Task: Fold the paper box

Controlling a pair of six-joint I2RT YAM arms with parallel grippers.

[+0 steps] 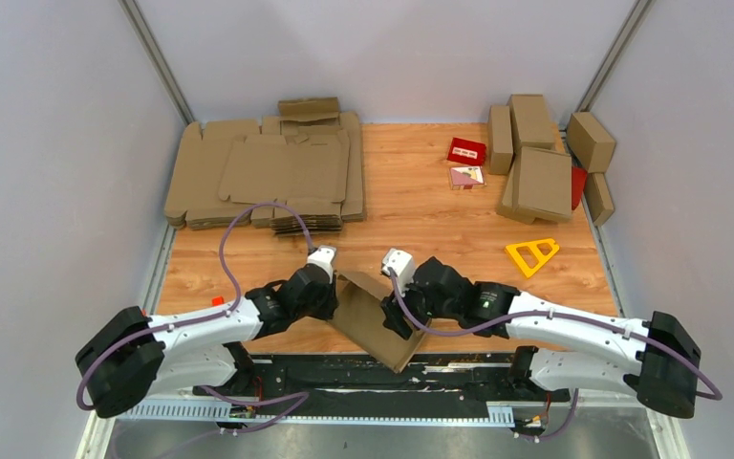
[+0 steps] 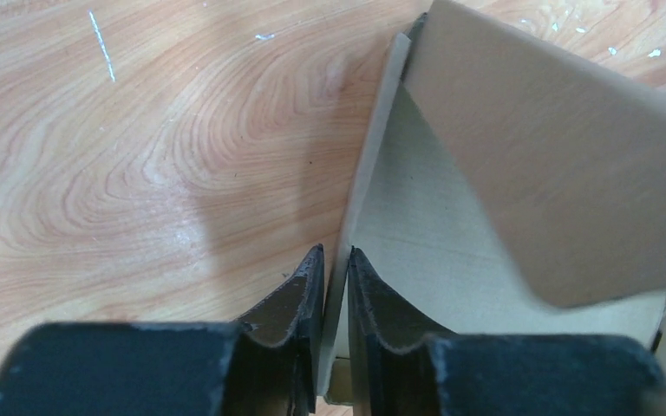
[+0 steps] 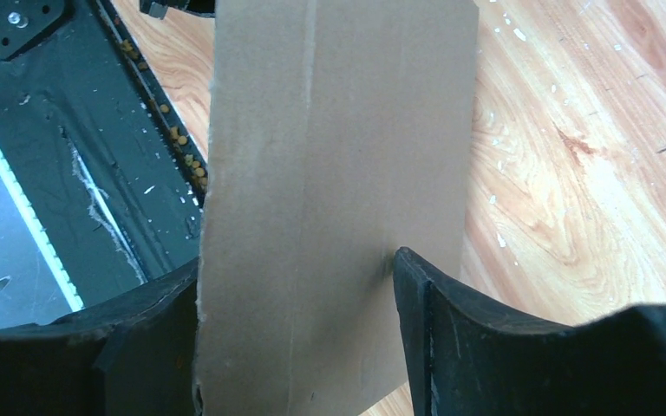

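One plain brown corrugated-cardboard paper box (image 1: pixel 371 323) sits between two grippers: the left gripper (image 2: pixel 336 257) pinches one thin wall, while the right gripper (image 3: pixel 296 264) straddles one panel, jaws wide, grip uncertain.

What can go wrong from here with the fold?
1. The left tool pinches a thin wall edge of the box; it may slip or crease.
2. The right tool straddles a panel, grip unclear; a pull could twist it loose.
3. The box overhangs the table at its near edge; if released, it may drop off.
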